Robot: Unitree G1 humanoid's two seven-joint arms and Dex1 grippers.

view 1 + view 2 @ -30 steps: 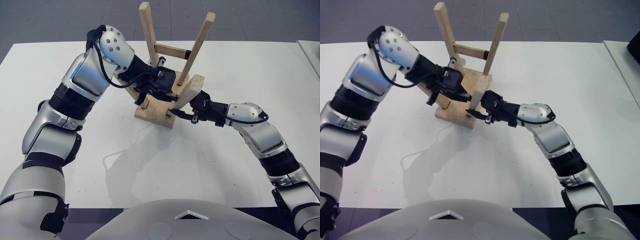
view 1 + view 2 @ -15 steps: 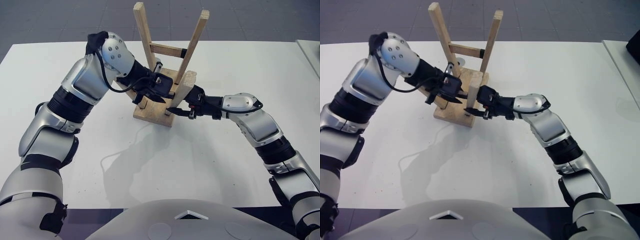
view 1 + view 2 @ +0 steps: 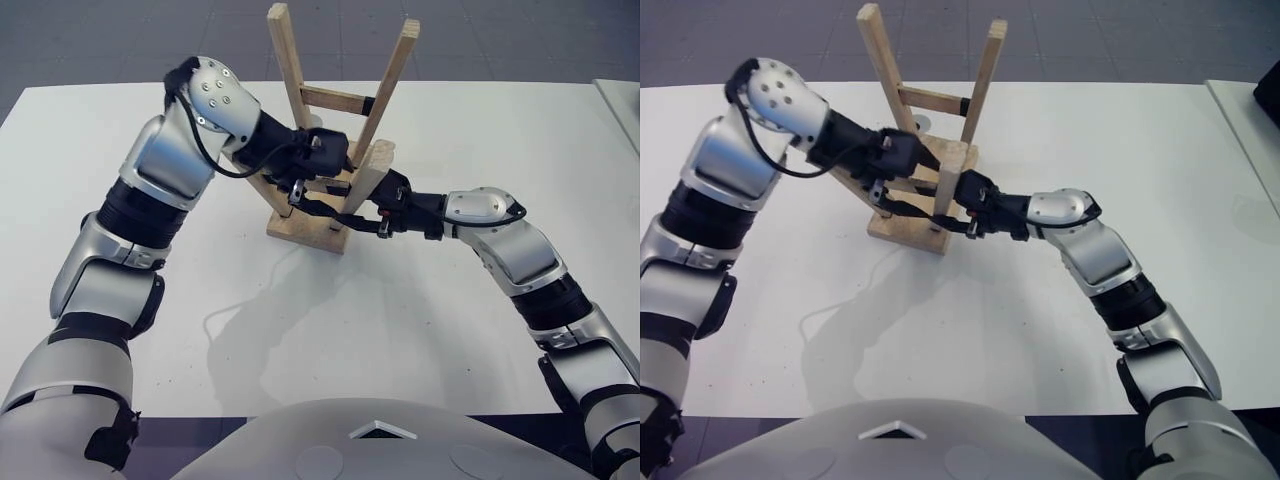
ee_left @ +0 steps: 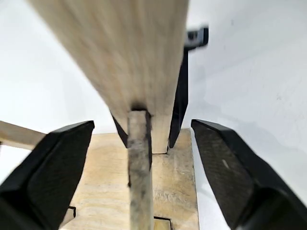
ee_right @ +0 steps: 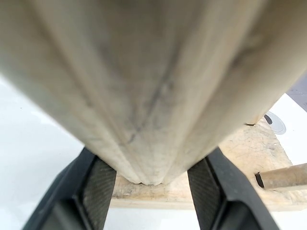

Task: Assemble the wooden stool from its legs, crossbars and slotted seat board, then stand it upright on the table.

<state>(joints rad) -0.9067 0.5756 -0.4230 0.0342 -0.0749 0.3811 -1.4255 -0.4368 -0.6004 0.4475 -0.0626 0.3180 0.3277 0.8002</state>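
I'm holding the near leg (image 3: 372,175) clamped in the right gripper (image 3: 368,212) while the left gripper (image 3: 310,195), fingers spread, is swinging astride its crossbar (image 4: 139,167), probably to seat it.

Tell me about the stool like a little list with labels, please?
seat board: lying flat on the white table, legs pointing up
far legs: two, sticking up, joined by a crossbar
right gripper: shut on a near leg
left gripper: open, fingers either side of a thin crossbar at that leg, clear of the wood
standing upright: not yet
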